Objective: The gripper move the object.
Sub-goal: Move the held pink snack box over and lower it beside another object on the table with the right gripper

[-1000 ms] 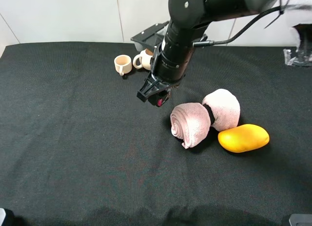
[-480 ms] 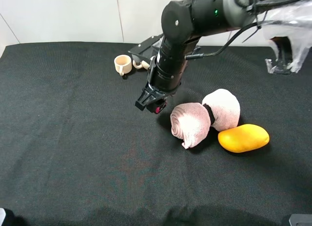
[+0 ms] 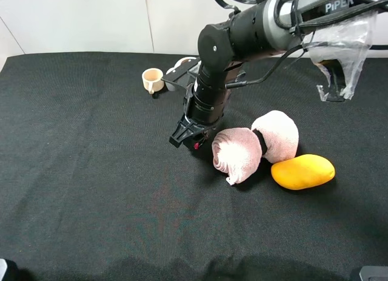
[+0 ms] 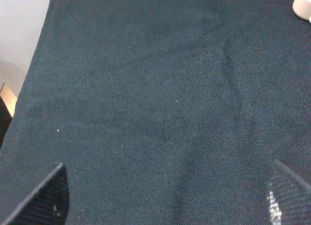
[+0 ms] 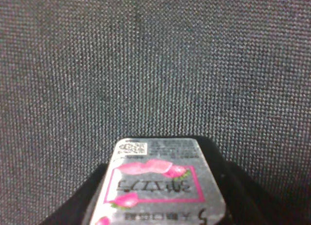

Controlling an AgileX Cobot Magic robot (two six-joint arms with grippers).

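Black woven cloth (image 3: 91,190) covers the table, and its coarse grain shows clearly in both wrist views. On the thick black arm (image 3: 242,35), pale letters (image 3: 335,3) spell "PIPER".

The right gripper (image 3: 191,137) is clenched on the box (image 5: 160,186), close above the cloth. The box sits between the two black fingers (image 5: 238,200), which press on its sides. The face that looks out from between the fingers is silver-grey and a little shiny, with rounded corners. It carries a pink frame with dark characters inside, drawings of pink strawberries with green leaves, a small square code (image 5: 132,148) and lines of fine grey print. The characters stand upside down and I cannot read them.

Just beside these fingers lies a pink towel roll (image 3: 237,153), soft and wound like a spiral. A second roll (image 3: 277,135) touches it on the far side from the fingers, and a smooth yellow mango (image 3: 302,171) lies beyond both. A beige cup (image 3: 152,80) with a handle stands well apart from the fingers.

The left gripper (image 4: 165,196) is released: its two textured fingertips (image 4: 39,198) stand wide apart with only cloth between them.
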